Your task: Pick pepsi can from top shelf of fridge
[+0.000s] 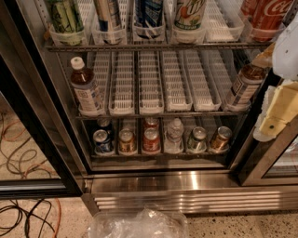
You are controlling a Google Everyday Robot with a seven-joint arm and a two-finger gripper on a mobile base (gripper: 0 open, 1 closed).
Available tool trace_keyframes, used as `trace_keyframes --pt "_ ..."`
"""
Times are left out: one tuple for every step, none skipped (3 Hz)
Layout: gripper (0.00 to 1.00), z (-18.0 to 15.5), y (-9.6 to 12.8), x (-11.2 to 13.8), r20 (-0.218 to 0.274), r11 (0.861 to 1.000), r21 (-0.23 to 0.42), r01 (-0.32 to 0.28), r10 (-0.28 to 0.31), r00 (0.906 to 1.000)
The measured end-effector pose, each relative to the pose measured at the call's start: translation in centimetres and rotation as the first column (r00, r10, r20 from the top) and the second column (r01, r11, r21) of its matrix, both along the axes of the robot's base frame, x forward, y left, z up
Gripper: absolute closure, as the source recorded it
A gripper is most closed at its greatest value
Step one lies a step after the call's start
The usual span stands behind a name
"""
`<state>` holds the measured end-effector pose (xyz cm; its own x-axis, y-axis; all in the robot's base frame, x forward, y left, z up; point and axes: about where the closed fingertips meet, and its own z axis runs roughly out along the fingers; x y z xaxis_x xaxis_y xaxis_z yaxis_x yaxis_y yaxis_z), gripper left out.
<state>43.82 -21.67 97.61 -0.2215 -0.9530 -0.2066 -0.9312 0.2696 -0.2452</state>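
the fridge (pixel 158 181) looks to be open, so the inside can be reached. the top shelf (pixel 139 47) is found along the top edge of the view, from about 10 o'clock to 2 o'clock. the pepsi can (pixel 149 13) is stood upright in a white tray (pixel 149 33) on that shelf, right at 12 o'clock. only its lower part is shown, because its top is cut off by the edge of the view.

a slim silver and blue can (pixel 109 14) is set just beside it on its 9 o'clock side. a white can with green and red marks (pixel 190 13) is set just beside it on its 3 o'clock side. a red coca-cola can (pixel 270 16) is kept further off, at about 1 o'clock.

the gripper (pixel 279 109) is seen at 3 o'clock, at the very edge of the view. it is well apart from the pepsi can, and no can is seen in it. it is spread wide open.

so the task is judged to be near its start. the pepsi can has not yet been touched or lifted, and it is not yet out of its tray. nearly all of the job is left to be done. the gripper must be brought up toward 11 o'clock, put around the pepsi can, closed on it, and then the can must be pulled out. care will be needed, since the two cans next to it are very close and could be bumped.
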Motion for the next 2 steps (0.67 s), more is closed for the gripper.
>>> trace_keyframes --pt "0.0 -0.4 0.1 0.4 0.006 1.0 -0.001 -0.007 0.008 1.0" --pt "0.0 -3.5 1.5 1.7 0.001 0.997 0.071 -0.013 0.013 0.9999"
